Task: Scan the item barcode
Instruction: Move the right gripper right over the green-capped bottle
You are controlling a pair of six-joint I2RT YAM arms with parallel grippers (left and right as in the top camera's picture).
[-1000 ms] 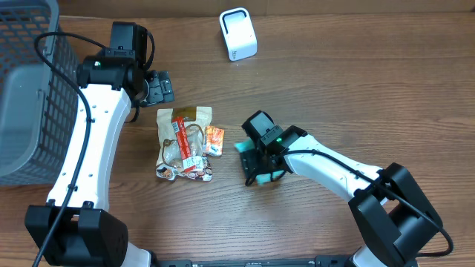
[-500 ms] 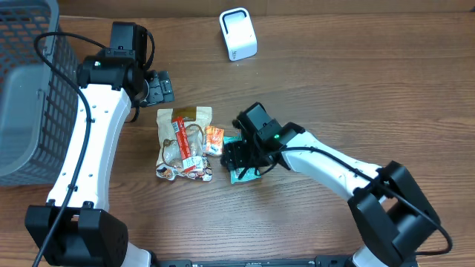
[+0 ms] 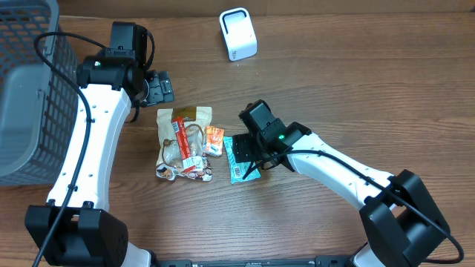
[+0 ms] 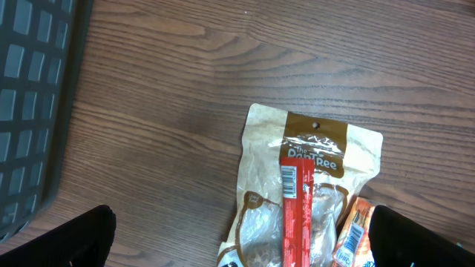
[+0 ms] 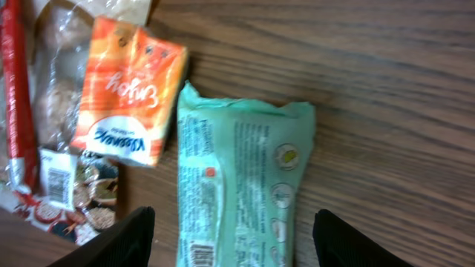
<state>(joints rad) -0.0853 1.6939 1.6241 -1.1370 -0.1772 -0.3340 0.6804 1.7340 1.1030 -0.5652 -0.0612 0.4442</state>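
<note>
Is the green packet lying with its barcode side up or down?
Up: the green packet lies flat, its barcode showing near one end.

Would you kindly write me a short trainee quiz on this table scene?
1. True or false: the green pack lies flat on the table.
2. In the overhead view, on which side of the green pack is the orange packet? A) left B) right C) on top of it
3. Fill in: the right pincer hangs over the green pack with its jaws ___, one on either side.
Key: 1 true; 2 A; 3 open.
</note>
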